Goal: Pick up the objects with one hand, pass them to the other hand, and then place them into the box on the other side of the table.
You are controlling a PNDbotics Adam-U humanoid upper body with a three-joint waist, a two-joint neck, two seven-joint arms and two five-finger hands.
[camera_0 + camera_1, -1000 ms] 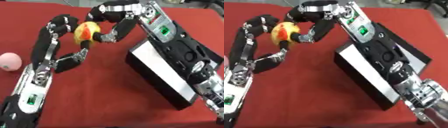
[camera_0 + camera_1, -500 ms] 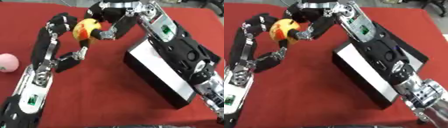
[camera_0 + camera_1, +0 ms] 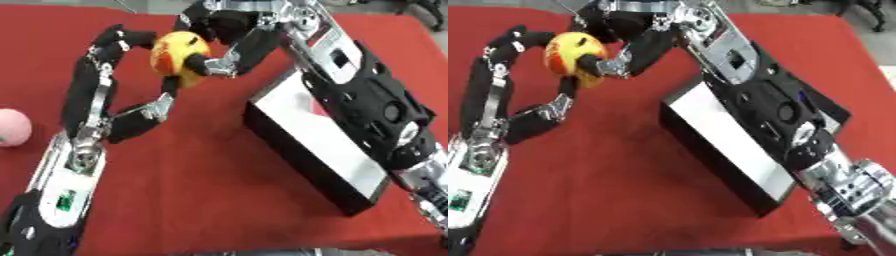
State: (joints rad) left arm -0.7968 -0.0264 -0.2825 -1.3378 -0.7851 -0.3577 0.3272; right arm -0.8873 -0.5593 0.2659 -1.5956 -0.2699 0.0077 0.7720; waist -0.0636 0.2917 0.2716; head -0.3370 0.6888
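Red cloth covers the table (image 3: 219,200). Near its far edge, a round yellow-orange ball (image 3: 178,52) hangs in the air between both hands: the left hand (image 3: 118,42) curls around it, and the right hand (image 3: 223,47) also closes fingers on it. The handover looks half done. A black box (image 3: 306,145) with a smooth white side waits at the right edge. A soft pink ball (image 3: 12,127) lies at the left edge.

Tabletop (image 3: 201,190): box (image 3: 306,145) at right, beneath right arm. Ball (image 3: 178,51) at far centre-left, between left hand (image 3: 122,42) and right hand (image 3: 219,55). Round object (image 3: 12,127) at left edge.
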